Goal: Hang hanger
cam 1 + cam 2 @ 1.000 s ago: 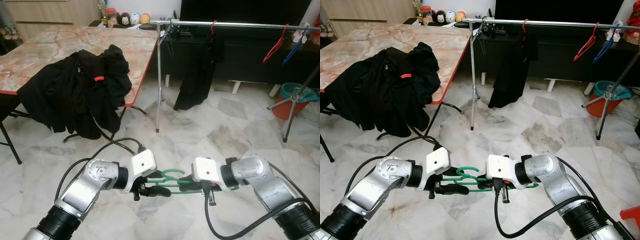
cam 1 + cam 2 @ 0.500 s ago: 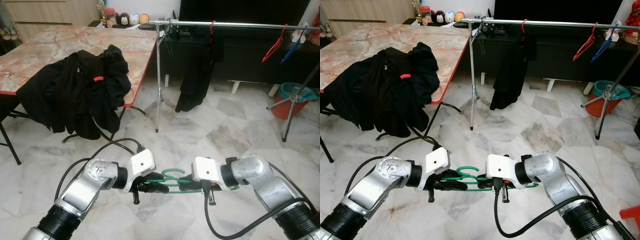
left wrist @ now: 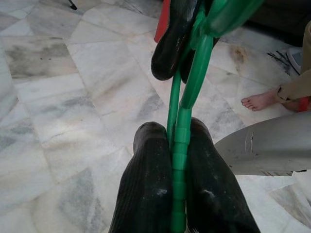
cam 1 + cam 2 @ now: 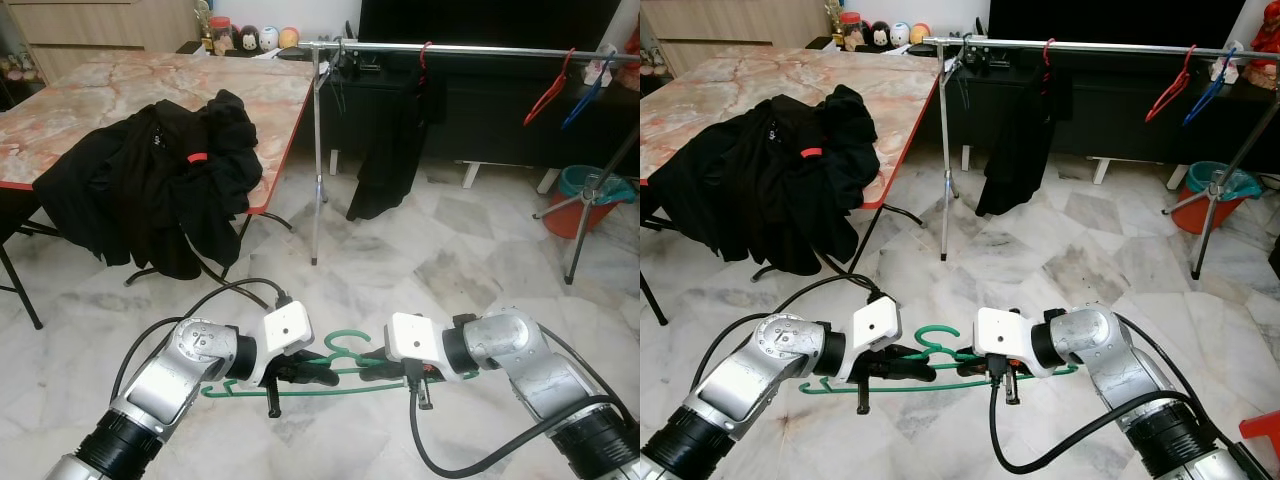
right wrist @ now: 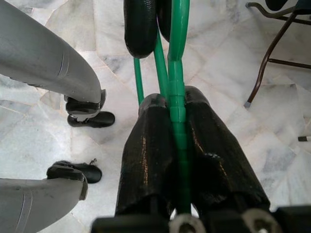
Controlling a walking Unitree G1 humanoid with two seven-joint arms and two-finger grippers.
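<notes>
Rail (image 4: 480, 47) of thin shiny metal runs well ahead of us, beyond the marble desk (image 4: 130, 85) heaped with black clothes (image 4: 150, 185). We hold the green hanger (image 4: 345, 362), slim smooth plastic with a curled hook, high over the tiled floor. Left gripper (image 3: 175, 145) and right gripper (image 5: 176, 104) have jaws clamped on its bar. Pulling unevenly, we judge, could bend or drop it.

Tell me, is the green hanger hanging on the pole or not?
Not hanging. The green hanger is held high over the floor, pinched by the left tool and the right tool, far from the pole.
</notes>
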